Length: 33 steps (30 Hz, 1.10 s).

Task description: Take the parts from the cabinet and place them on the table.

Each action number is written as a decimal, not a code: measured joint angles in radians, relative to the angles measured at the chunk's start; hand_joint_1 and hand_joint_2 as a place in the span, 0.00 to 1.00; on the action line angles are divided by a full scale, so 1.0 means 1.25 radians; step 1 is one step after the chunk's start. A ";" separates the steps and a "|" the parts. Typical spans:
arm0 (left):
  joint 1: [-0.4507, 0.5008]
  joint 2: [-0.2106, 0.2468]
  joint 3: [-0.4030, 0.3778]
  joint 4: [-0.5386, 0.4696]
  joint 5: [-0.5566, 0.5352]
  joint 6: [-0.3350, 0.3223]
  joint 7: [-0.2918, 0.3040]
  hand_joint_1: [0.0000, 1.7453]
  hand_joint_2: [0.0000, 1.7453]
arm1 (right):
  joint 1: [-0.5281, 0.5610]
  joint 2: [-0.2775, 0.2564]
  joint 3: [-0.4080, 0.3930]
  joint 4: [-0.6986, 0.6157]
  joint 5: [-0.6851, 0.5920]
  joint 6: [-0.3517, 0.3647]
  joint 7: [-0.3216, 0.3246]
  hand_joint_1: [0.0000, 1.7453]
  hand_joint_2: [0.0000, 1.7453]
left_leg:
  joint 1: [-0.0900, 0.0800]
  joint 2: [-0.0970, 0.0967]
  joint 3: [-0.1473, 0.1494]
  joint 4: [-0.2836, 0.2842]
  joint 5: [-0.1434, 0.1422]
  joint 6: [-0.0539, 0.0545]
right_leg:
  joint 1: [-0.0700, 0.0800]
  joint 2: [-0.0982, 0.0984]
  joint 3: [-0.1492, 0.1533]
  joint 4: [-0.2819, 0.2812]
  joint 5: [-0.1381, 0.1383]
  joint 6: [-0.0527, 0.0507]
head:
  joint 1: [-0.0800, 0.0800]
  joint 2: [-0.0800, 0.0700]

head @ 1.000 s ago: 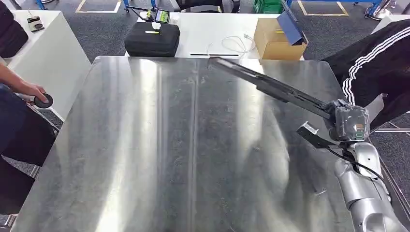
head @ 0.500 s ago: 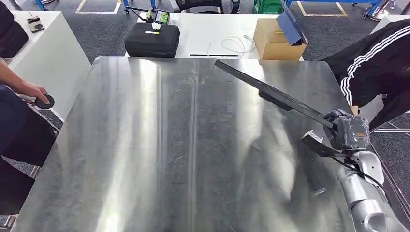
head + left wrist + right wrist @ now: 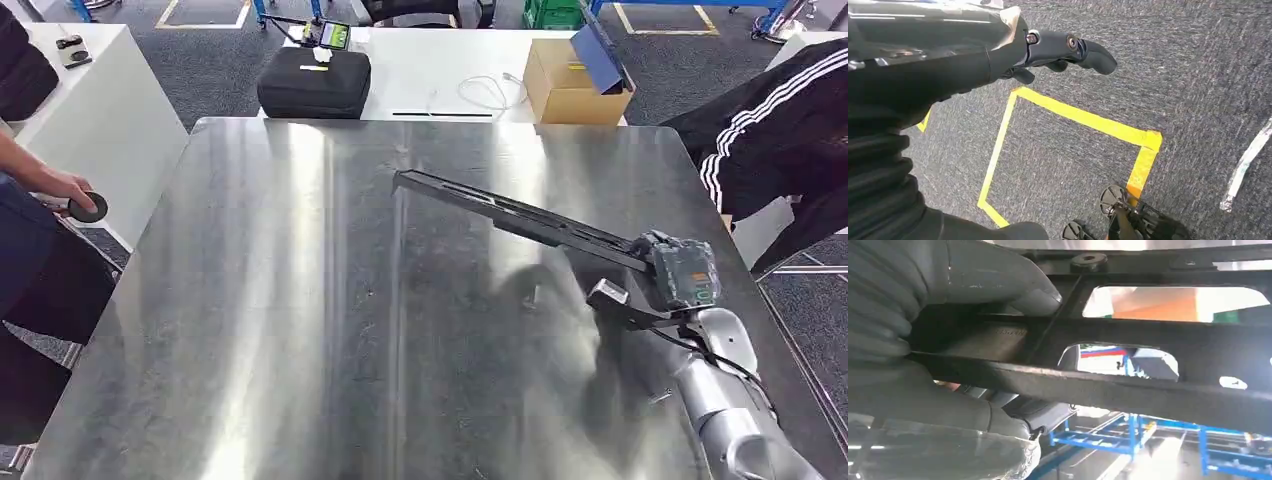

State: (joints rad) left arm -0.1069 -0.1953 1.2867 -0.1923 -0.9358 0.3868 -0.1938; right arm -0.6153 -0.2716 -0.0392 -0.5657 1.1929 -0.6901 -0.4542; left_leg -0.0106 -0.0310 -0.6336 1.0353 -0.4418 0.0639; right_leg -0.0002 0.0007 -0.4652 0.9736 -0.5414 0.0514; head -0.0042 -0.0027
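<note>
While the right hand [image 3: 672, 278] grips one end of the long black slotted bracket [image 3: 520, 216] low over the steel table [image 3: 300, 330], the left hand [image 3: 1048, 50] hangs empty, fingers loose, above the carpet. Beyond the table, a black case [image 3: 314, 82] and a cardboard box [image 3: 565, 85] with its flap open sit on a white table [image 3: 440, 60].

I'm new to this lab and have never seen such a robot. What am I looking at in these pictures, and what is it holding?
A two-armed humanoid robot. The head view looks down from its body at a shiny metal table. Its right hand grips one end of a long black slotted part over the table. The right wrist view sits close behind that hand and shows the part up close. The left wrist view shows the left hand, holding nothing, above grey carpet with yellow tape.
</note>
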 joint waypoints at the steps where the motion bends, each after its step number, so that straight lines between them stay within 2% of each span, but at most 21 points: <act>1: 0.000 0.000 -0.001 0.000 0.000 0.000 -0.002 0.00 1.00 | -0.006 0.009 0.013 0.000 0.013 0.000 0.019 1.00 1.00 | 0.000 0.000 0.000 0.000 0.000 0.000 | 0.000 0.000 0.000 0.000 0.000 0.000 | 0.000 0.000; 7: 0.000 -0.001 -0.002 0.000 0.000 -0.002 -0.005 0.00 1.00 | -0.073 0.041 0.059 0.041 0.025 0.001 0.064 1.00 1.00 | 0.000 0.000 0.000 0.000 0.000 0.000 | 0.000 0.000 0.000 0.000 0.000 0.000 | 0.000 0.000; 8: 0.000 -0.002 -0.003 0.000 -0.003 -0.002 -0.007 0.00 1.00 | -0.082 0.044 0.065 0.047 0.024 0.001 0.065 0.00 1.00 | 0.000 -0.001 0.000 0.000 0.000 0.000 | 0.000 0.000 0.000 0.000 0.000 0.000 | 0.000 0.000; 16: 0.001 -0.002 -0.009 0.000 -0.012 0.007 -0.015 0.00 1.00 | -0.102 0.056 0.085 0.071 0.010 -0.001 0.077 0.00 1.00 | 0.000 0.000 0.000 0.000 0.000 0.000 | 0.000 0.000 0.000 0.000 0.000 0.000 | 0.000 0.000; 17: 0.001 -0.002 -0.009 0.000 -0.012 0.008 -0.016 0.00 0.00 | -0.103 0.056 0.086 0.073 0.009 -0.002 0.077 0.00 1.00 | 0.000 0.000 0.000 0.000 0.000 0.000 | 0.000 0.000 0.000 0.000 0.000 0.000 | 0.000 0.000; 33: 0.002 -0.004 -0.020 0.000 -0.023 0.000 0.002 0.00 0.00 | -0.103 0.050 0.089 0.076 -0.003 -0.002 0.077 0.00 1.00 | 0.000 0.000 0.000 0.000 0.000 0.000 | 0.000 0.000 0.000 0.000 0.000 0.000 | 0.000 0.000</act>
State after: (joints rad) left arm -0.1047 -0.2007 1.2615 -0.1923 -0.9640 0.3868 -0.1919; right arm -0.7438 -0.2094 0.0725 -0.4711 1.1891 -0.6931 -0.3582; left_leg -0.0103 -0.0316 -0.6332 1.0354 -0.4416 0.0637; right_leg -0.0003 0.0006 -0.4651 0.9735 -0.5414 0.0514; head -0.0038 -0.0027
